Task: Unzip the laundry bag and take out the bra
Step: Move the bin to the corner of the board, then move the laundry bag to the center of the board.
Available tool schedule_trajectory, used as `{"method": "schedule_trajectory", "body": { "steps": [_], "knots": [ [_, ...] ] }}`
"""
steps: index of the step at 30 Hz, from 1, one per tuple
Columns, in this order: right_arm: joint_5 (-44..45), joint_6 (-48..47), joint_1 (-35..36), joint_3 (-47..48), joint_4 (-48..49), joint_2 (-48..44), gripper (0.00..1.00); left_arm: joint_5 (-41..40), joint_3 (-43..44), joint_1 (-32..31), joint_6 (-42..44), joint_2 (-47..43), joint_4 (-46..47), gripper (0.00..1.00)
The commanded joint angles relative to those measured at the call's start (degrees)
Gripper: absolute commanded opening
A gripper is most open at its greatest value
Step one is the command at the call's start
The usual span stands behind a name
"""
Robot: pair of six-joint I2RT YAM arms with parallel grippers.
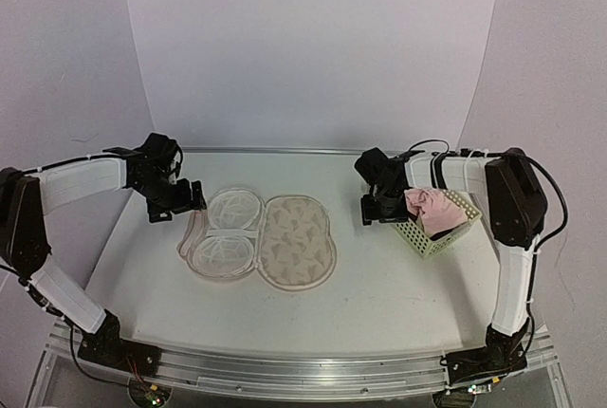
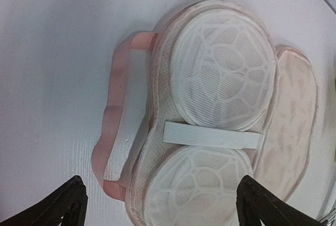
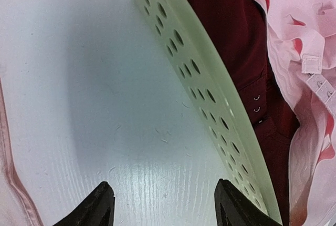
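Observation:
The laundry bag [image 1: 297, 240] lies unzipped and spread flat mid-table, its printed half on the right. The pale-lined half with two white mesh domes [image 2: 220, 73] is on the left, crossed by a white elastic band [image 2: 210, 135]. A pink loop strap [image 2: 113, 115] sticks out of the bag's left side. The pink bra [image 1: 432, 209] rests in the pale green basket [image 1: 446, 239], also seen in the right wrist view as bra [image 3: 304, 79]. My left gripper [image 1: 180, 201] hovers open over the bag's left edge [image 2: 160, 194], holding nothing. My right gripper [image 1: 377, 211] stands open and empty over bare table beside the basket wall [image 3: 164, 197].
The basket's perforated wall [image 3: 210, 79] runs diagonally just right of my right fingers. A dark red garment [image 3: 226, 26] lies in the basket under the bra. The table's back edge meets a flat white backdrop.

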Motion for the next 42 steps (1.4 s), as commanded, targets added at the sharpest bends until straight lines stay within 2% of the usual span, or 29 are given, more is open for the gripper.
{"method": "schedule_trajectory", "body": {
  "steps": [1,8,15,25,42],
  "knots": [
    [-5.5,-1.3,0.7,-1.0,2.8,-7.1,0.66,0.4,3.1,0.2,1.4,4.9,2.3,1.00],
    [-13.1,1.8,2.5,-3.7,6.3,-11.2,0.66,5.0,4.9,0.2,1.3,11.1,4.1,0.99],
    [-15.1,2.9,5.6,-2.2,7.1,-11.1,0.66,7.2,3.8,0.2,1.0,14.7,5.1,0.99],
    [-16.1,2.6,6.6,-1.4,7.2,-10.4,0.66,10.7,-1.4,-0.7,-0.2,15.1,7.7,1.00],
    [-19.5,2.3,6.5,0.4,8.5,-5.3,0.66,10.7,-8.3,-11.6,-8.0,12.2,11.7,0.99]
  ]
}}
